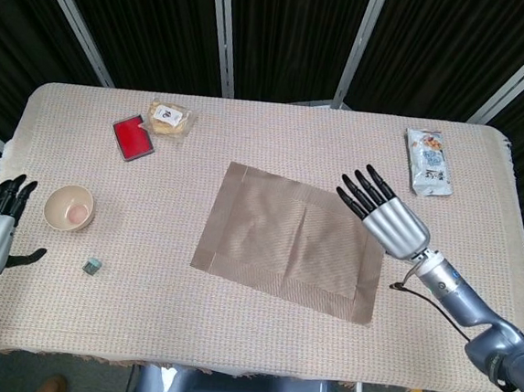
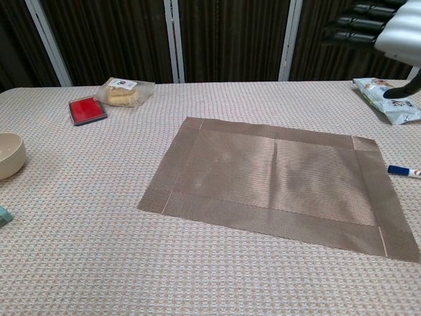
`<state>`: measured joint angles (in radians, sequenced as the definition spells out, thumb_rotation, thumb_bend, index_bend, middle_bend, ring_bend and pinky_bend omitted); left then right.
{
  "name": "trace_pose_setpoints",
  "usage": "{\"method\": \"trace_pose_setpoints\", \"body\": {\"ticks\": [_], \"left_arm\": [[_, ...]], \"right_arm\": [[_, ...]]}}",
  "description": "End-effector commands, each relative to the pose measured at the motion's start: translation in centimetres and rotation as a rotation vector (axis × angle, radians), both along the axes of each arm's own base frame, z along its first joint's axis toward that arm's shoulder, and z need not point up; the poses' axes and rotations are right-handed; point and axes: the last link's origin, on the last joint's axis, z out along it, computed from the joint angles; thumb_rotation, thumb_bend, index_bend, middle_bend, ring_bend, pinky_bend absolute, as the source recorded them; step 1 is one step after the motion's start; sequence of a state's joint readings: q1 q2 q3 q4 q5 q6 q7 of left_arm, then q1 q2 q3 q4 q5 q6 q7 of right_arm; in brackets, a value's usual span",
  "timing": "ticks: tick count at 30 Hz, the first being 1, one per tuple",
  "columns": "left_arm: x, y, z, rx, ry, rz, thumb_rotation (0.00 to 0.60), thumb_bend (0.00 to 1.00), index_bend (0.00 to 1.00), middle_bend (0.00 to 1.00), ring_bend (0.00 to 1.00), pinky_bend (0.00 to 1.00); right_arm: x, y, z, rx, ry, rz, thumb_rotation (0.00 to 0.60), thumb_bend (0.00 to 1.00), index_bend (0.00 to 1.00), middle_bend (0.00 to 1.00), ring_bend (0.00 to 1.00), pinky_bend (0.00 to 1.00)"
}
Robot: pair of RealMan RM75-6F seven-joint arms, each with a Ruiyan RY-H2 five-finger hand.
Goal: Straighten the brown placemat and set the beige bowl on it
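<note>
Brown placemat point(image 1: 290, 242) unobstructed, beige bowl point(image 1: 68, 207) well left, right hand point(image 1: 390, 218) fingers spread empty

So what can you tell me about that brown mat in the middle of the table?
The brown placemat is a thin rectangle of woven-looking material with a wider border band marked off around a slightly lighter centre. It lies flat and fully spread on the beige tablecloth, turned slightly askew to the table edge. Nothing rests on it. The right hand hangs above its far right corner, apparently clear of it.
</note>
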<state>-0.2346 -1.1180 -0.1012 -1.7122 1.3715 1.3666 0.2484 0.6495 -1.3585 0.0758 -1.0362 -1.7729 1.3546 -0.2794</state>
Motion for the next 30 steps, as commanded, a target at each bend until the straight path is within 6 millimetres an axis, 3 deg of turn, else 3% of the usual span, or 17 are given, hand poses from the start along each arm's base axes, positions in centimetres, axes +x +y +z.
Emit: {"method": "trace_pose_setpoints", "body": {"ticks": [1,5,8,17,26,30], "left_arm": [[1.1,1.5,-2.2,-0.116,-0.008,-0.121,0.600,0.00,0.00,0.00,0.00,0.00],[3.2,3.2,-4.3,-0.209,0.008,-0.227,0.600,0.00,0.00,0.00,0.00,0.00],[5.0,4.7,-6.5,-0.286,0.027,-0.293,0.600,0.00,0.04,0.00,0.00,0.00],[9.4,7.3,-11.8,-0.426,0.015,-0.348,0.600,0.00,0.14,0.00,0.00,0.00],[10.2,8.3,-16.8,-0.484,0.009,-0.330,0.600,0.00,0.21,0.00,0.00,0.00],[10.1,8.6,-17.8,-0.486,0.003,-0.322,0.600,0.00,0.22,0.00,0.00,0.00]], "right_arm": [[-1.8,4.9,4.4,0.003,-0.453,-0.263,0.600,0.00,0.00,0.00,0.00,0.00],[-3.3,8.0,5.6,-0.004,-0.463,-0.350,0.600,0.00,0.00,0.00,0.00,0.00],[-3.9,10.7,5.3,0.025,-0.525,-0.426,0.600,0.00,0.00,0.00,0.00,0.00],[-3.0,15.3,4.1,0.066,-0.712,-0.517,0.600,0.00,0.00,0.00,0.00,0.00],[-3.1,15.9,3.6,0.049,-0.695,-0.521,0.600,0.00,0.00,0.00,0.00,0.00],[-3.2,15.7,3.7,0.047,-0.693,-0.517,0.600,0.00,0.00,0.00,0.00,0.00]]}}
